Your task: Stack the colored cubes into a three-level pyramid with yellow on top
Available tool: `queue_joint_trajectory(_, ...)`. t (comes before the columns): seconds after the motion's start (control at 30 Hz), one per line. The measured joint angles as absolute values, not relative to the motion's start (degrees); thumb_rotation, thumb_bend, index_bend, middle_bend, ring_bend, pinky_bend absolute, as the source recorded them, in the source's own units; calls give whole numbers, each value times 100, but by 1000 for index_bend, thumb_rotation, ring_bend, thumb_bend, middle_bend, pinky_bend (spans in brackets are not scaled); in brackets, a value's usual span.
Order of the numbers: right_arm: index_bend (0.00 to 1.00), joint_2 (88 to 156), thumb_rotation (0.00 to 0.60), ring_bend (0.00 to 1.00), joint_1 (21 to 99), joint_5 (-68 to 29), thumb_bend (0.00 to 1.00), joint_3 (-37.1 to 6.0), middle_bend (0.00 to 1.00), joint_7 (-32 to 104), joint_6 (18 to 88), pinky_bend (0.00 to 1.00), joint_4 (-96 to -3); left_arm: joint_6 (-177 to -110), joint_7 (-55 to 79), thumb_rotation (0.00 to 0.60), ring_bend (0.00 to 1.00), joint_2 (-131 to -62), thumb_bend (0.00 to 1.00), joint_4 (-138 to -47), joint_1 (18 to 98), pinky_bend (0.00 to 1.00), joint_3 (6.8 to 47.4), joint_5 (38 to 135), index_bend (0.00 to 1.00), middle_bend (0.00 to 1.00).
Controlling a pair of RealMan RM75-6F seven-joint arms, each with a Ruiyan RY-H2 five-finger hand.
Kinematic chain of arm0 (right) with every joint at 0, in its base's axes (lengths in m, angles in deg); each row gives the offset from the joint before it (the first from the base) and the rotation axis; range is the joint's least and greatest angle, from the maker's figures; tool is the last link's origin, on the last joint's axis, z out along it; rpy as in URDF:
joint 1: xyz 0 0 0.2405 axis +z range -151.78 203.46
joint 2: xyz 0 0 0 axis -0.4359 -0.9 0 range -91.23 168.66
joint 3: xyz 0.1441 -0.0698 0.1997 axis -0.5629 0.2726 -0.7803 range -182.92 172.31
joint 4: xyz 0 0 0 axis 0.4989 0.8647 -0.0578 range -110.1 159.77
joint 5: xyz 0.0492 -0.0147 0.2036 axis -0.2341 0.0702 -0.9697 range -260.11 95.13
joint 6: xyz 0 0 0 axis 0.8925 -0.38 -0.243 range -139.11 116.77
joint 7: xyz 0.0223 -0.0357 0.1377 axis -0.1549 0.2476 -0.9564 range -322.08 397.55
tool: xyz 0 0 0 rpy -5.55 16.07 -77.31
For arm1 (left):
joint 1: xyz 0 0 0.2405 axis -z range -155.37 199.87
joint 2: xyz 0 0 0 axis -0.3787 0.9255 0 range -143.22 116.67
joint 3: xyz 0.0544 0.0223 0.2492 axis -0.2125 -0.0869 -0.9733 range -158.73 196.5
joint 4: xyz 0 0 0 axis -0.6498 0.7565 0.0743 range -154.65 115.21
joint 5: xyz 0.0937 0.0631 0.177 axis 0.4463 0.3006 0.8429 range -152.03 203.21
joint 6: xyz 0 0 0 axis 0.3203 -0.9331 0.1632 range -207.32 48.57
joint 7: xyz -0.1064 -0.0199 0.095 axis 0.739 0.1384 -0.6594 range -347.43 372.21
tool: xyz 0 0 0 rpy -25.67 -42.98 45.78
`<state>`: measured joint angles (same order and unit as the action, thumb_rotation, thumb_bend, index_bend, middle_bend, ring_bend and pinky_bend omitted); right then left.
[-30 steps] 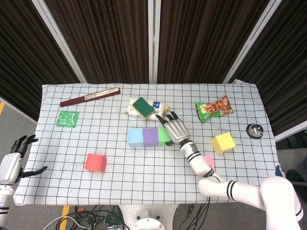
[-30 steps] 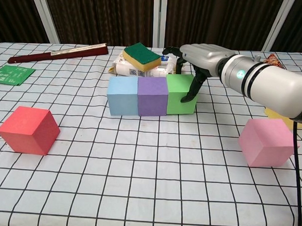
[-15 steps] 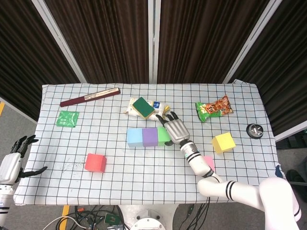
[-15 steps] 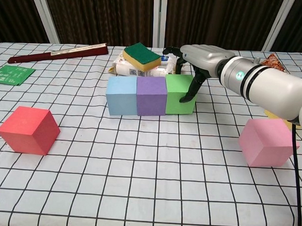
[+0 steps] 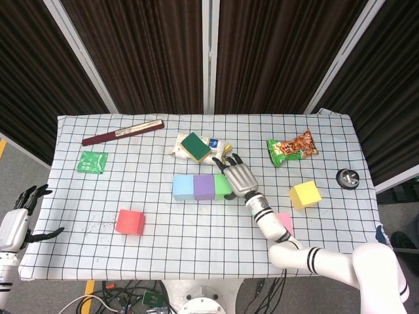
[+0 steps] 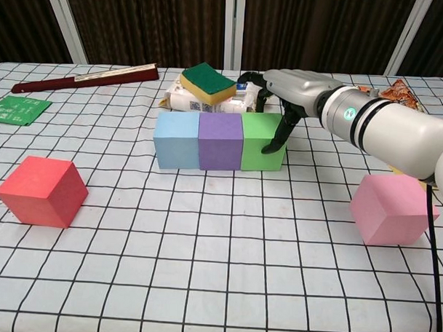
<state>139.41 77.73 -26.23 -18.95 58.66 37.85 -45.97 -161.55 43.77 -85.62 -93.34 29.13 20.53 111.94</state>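
From the head view, 3 cubes are sitting in a touching row near the middle of the table: the blue cube, the purple cube and the green cube. The right robot hand is resting over the green cube, fingers draped on its right end, gripping it. The yellow cube is lying toward the right edge, the pink cube nearer the front edge, the red cube toward the front-left corner. The left robot hand is hanging off the left edge, fingers spread and empty.

From the chest view, the right robot hand is pressing its fingers against the green cube. A sponge is lying behind the row, toward the back edge.
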Motion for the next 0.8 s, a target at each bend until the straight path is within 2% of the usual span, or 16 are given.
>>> queue_joint_trajectory(0.2,0,13943,600,117,7782,-2615,12,-1896,449,5823,3734,0,-4582,-16150,4376,600,10,-8567,0,-9328,2912,53,2052,11196,78,186)
queue_joint_trajectory(0.8,0,13975,600,118,7753,-2502,34,-1885,447,5766,3786,0,-4472,-16131,4393,600,10,-8600,0,-9292,2916,53,2048,11203,78,186)
